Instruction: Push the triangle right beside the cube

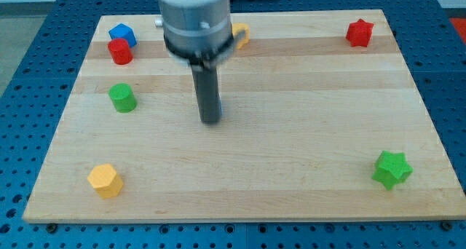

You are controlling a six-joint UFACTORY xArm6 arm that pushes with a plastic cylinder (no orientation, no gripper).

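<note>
Mostly hidden, blue block (220,106) just beside my tip (210,121); shape unclear

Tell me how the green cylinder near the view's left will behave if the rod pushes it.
The green cylinder stands upright on its flat end, so it should slide, not roll. It looks squat, so tipping seems unlikely. The smooth wooden board probably lets it skid or turn under an off-centre push.

Bright even overhead light, soft short shadows, slight overall blur.
</note>
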